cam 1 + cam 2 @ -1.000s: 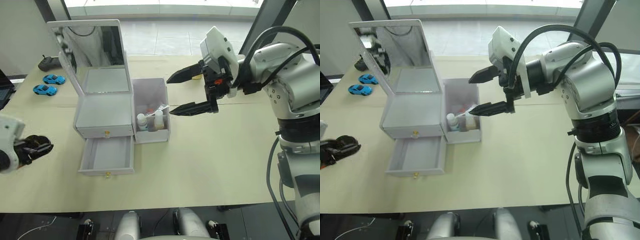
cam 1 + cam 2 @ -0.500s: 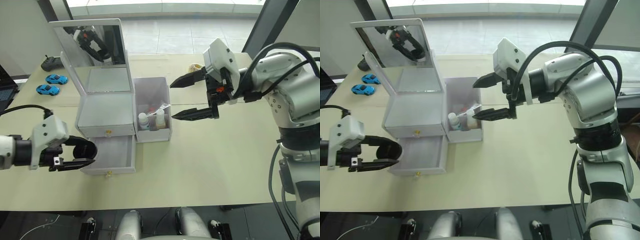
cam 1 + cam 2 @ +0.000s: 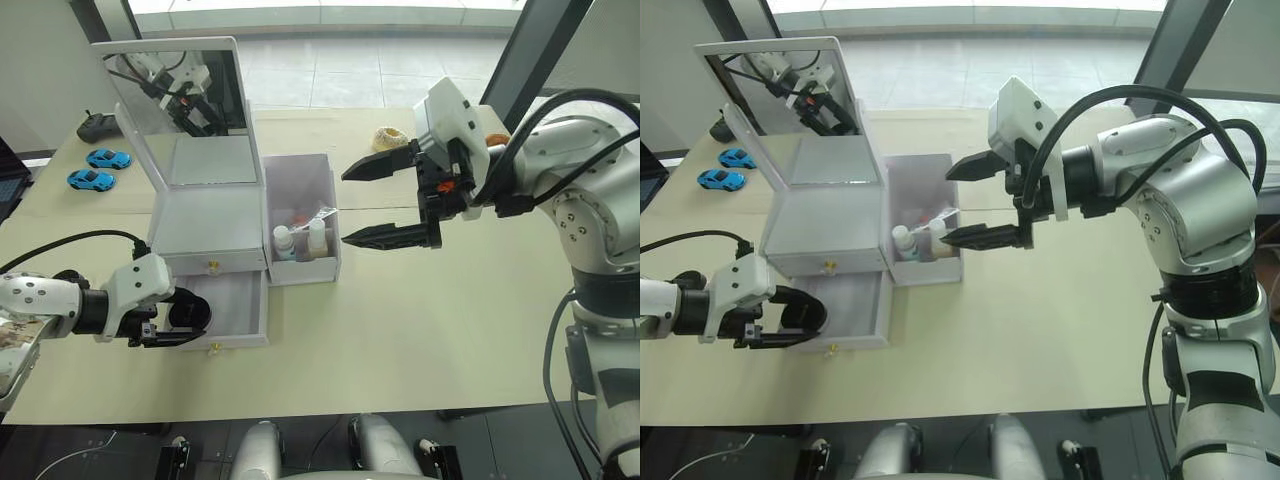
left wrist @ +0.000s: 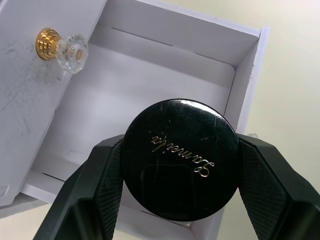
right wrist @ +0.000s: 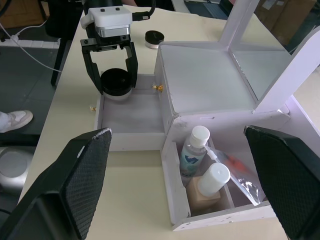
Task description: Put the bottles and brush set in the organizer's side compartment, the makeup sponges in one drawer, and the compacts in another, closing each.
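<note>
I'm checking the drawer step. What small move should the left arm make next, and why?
Probably lower the black compact into the open lower drawer and let go. The left gripper holds it between its fingers right over the drawer's bare floor, and nothing lies in there yet.

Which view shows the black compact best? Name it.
The left wrist view: the compact sits close up, lid lettering readable, above the open drawer. The right wrist view shows it small; in the eye views it is barely visible.
</note>
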